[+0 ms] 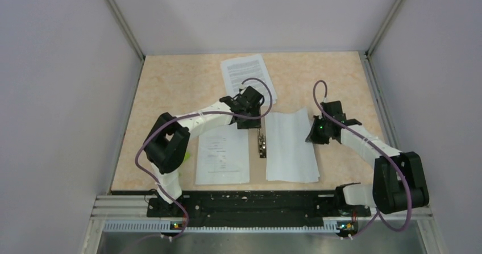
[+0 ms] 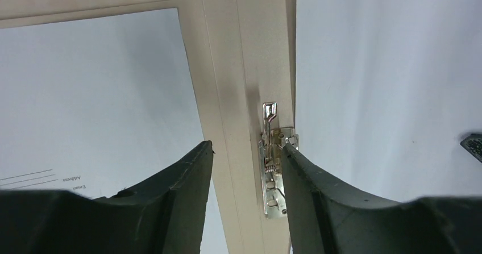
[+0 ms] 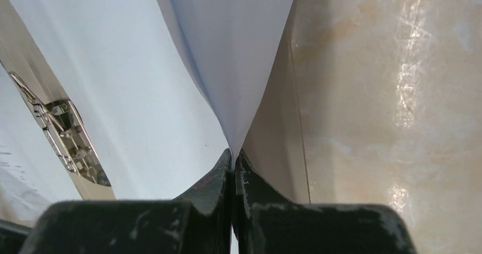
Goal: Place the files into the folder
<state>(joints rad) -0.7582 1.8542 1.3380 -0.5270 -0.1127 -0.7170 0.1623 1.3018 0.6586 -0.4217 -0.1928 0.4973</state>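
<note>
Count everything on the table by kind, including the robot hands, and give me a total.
Paper sheets or stacks: 3
Folder: 1
Metal clip: 1
Robot hands: 2
Green object: 1
Total: 8

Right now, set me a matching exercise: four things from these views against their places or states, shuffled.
Things:
1. left tool
2. right tool
3. metal clip
4. far printed sheet

Places or states:
A. shut on the right sheet's edge
B. on the folder's spine
C. open, over the clip
D. on the table, beyond the folder

Pairs: 1-C, 2-A, 3-B, 4-D.
</note>
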